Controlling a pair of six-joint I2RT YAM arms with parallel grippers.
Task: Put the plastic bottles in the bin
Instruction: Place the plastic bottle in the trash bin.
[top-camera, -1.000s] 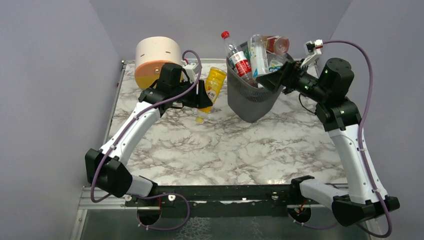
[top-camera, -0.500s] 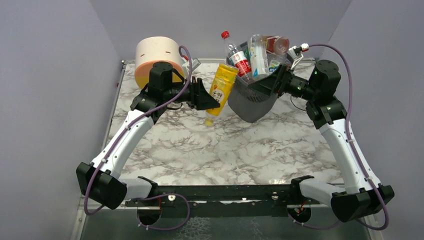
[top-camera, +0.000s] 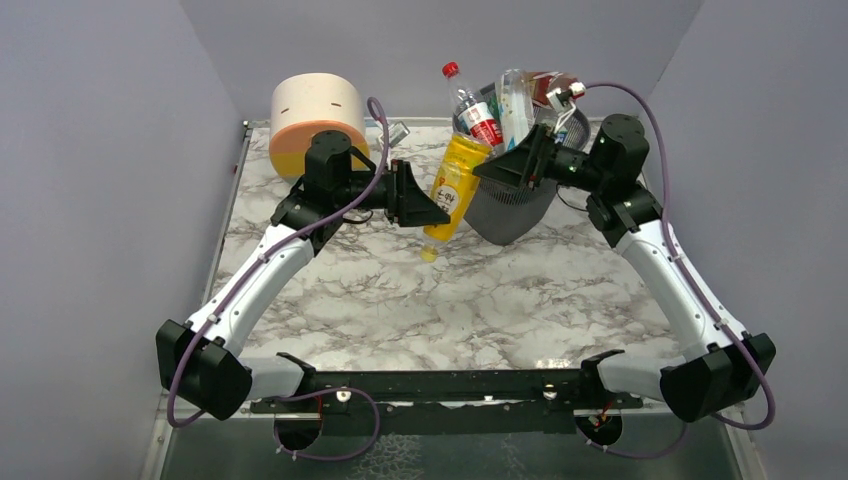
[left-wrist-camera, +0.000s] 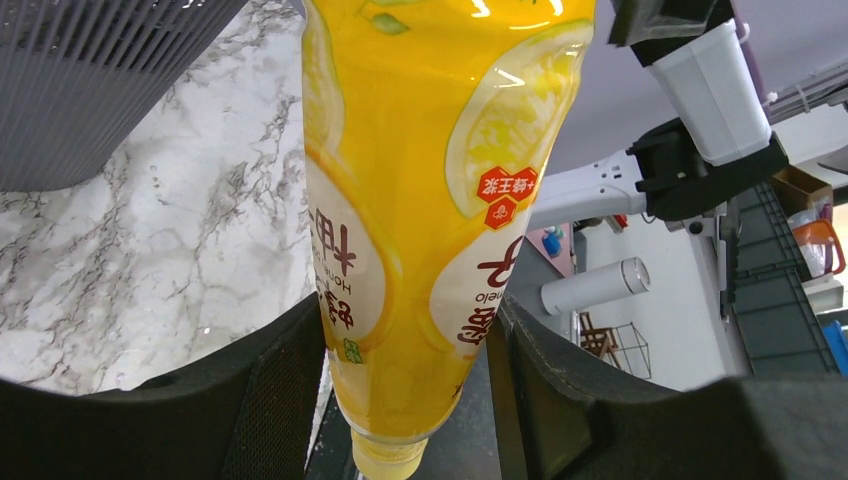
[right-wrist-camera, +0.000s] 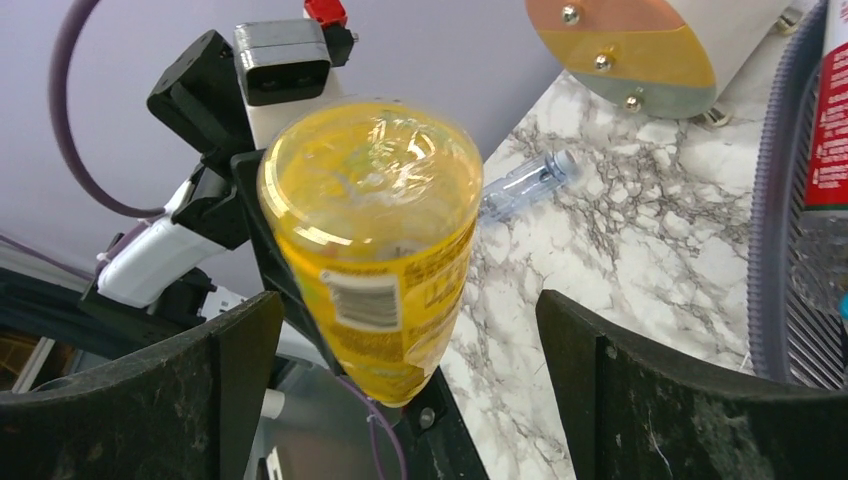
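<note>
upright bottles (top-camera: 515, 100) crowding bin (top-camera: 505, 215) mouth, open tabletop (top-camera: 450, 300) in front

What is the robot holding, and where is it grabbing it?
The left gripper holds the yellow bottle upside down, pinching its narrowing end near the neck. The right gripper is open around the bottle's base, holding nothing.

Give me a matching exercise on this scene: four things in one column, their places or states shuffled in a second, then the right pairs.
1. yellow bottle
2. red-capped bottle
3. drawer unit
4. right gripper

A. at the far left corner of the table
B. open wide
C. sticking up out of the bin
D. held cap down by the left gripper

Pairs: 1-D, 2-C, 3-A, 4-B
</note>
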